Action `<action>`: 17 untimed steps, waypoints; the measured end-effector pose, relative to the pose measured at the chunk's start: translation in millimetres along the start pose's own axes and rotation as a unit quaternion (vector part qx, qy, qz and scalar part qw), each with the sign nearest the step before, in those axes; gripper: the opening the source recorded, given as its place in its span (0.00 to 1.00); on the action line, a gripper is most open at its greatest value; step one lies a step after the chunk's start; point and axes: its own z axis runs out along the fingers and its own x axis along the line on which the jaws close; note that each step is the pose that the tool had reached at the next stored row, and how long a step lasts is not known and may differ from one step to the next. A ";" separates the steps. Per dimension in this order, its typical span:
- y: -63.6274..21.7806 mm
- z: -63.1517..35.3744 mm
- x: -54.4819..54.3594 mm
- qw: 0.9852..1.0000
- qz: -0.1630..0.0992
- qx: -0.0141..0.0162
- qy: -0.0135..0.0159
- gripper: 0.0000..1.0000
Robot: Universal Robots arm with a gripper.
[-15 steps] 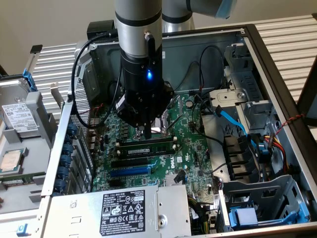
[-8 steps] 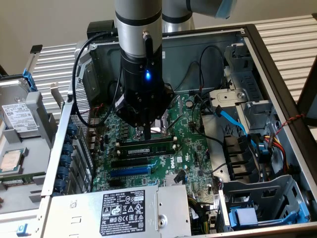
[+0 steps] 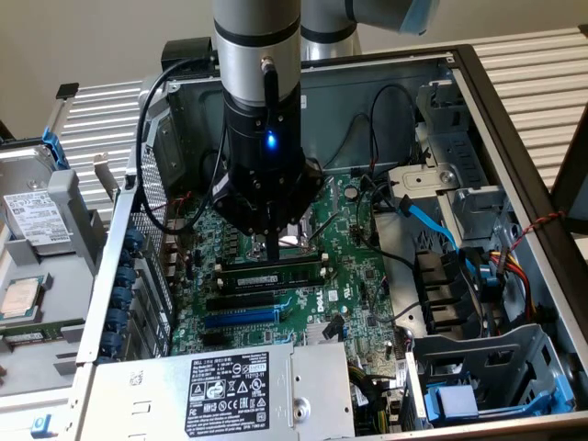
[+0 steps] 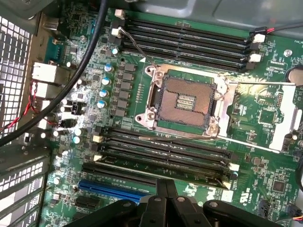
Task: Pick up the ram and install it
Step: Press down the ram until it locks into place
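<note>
With fingers closed on nothing, gripper (image 3: 273,246) hovers just above ram (image 3: 276,273), seated in black slot beside CPU socket (image 4: 187,101).

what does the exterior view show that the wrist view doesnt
Exterior view alone: the arm reaching into the open computer case, the power supply's label and the blue cable. Wrist view alone: the uncovered CPU socket and a second bank of memory slots past it. Both: the green motherboard, the blue expansion slot, the gripper shut, and the ram seated in a slot.
</note>
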 end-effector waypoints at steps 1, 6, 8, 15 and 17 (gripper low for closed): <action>0.0 0.0 0.0 1.000 0.005 0.001 0.000 0.11; 0.0 0.0 0.0 0.999 0.034 0.003 0.002 0.11; 0.0 0.0 0.1 0.999 0.046 0.002 0.002 0.11; 0.0 -0.1 0.1 0.996 0.085 0.002 0.004 0.11; 0.0 0.0 0.0 0.996 0.088 0.003 0.004 0.11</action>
